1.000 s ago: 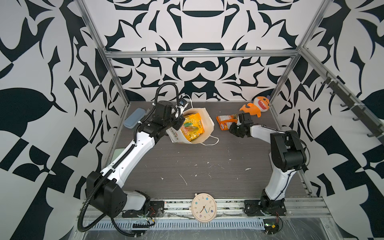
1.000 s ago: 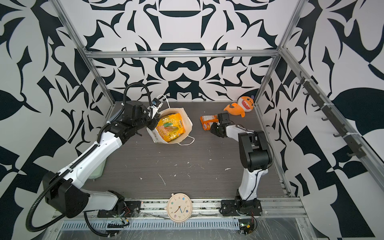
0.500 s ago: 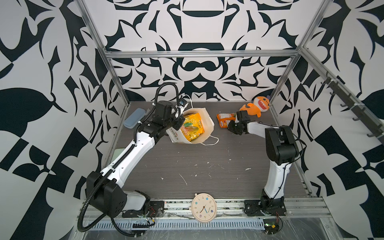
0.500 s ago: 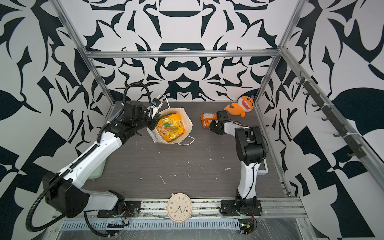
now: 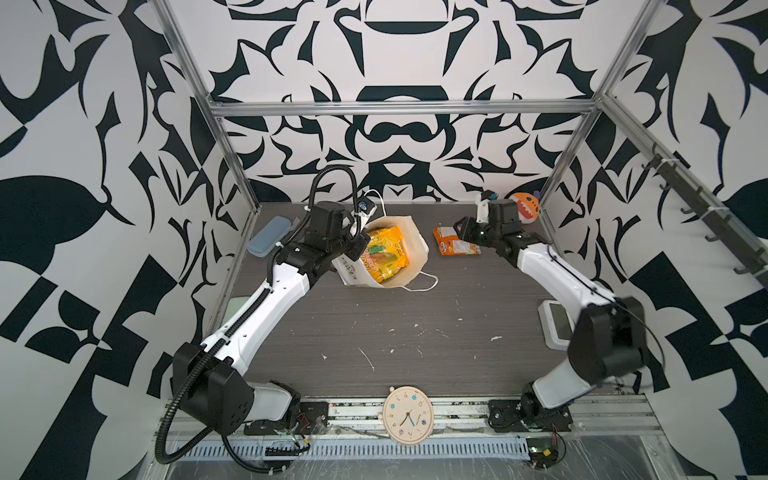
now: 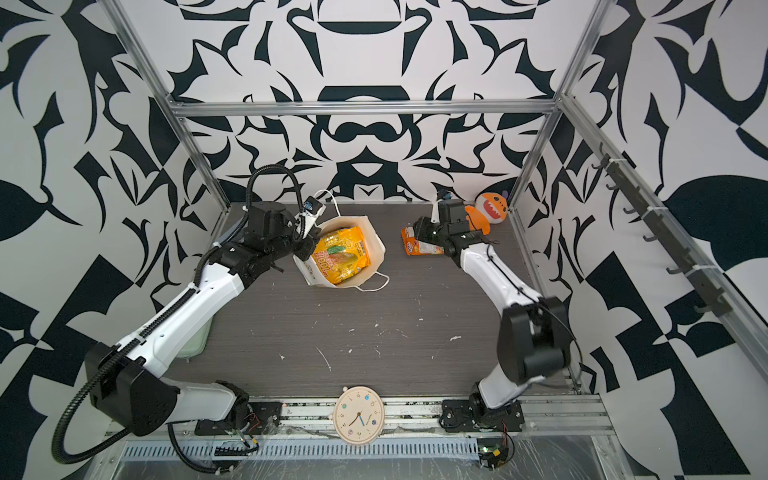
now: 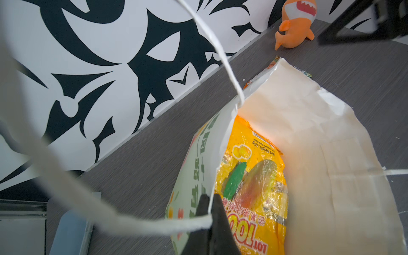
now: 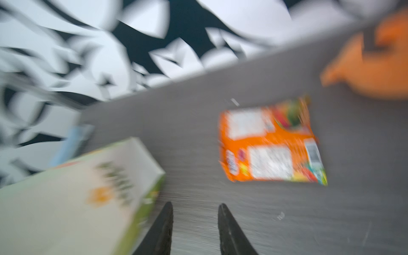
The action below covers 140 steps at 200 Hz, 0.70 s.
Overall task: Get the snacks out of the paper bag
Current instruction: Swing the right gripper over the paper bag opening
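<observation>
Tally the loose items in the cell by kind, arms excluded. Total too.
Paper bag: 1
Snack packets: 2 (yellow packet in the bag, orange packet on the table)
Plush toy: 1
Light-blue case: 1
Clock: 1
White display device: 1
Pale-green item, partly hidden: 1
Total: 8 visible; the bag may hide more.
</observation>
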Motion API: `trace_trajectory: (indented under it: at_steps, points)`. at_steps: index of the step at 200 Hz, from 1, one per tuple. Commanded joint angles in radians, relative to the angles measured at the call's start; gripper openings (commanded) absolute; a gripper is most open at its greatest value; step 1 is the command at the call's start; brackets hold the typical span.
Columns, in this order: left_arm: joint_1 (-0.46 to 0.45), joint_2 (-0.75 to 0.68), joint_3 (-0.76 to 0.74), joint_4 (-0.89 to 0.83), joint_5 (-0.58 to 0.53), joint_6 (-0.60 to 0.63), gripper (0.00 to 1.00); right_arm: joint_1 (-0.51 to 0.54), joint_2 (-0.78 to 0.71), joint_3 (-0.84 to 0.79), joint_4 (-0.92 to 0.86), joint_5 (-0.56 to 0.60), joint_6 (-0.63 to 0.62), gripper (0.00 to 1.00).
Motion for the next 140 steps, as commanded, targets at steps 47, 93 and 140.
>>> trace_trajectory:
  at_steps: [47,93,140]
  points:
    - [-0.002,0.004,0.006,0.028,0.029,-0.001,0.0,0.319,-0.12,-0.019,0.021,-0.087,-0.207,0.5]
    - [-0.002,0.005,0.002,0.031,0.033,-0.002,0.0,0.409,0.044,0.035,-0.006,0.003,-0.181,0.54]
    - [-0.002,0.007,-0.003,0.036,0.041,-0.007,0.0,0.419,0.21,0.167,-0.084,0.138,-0.161,0.61]
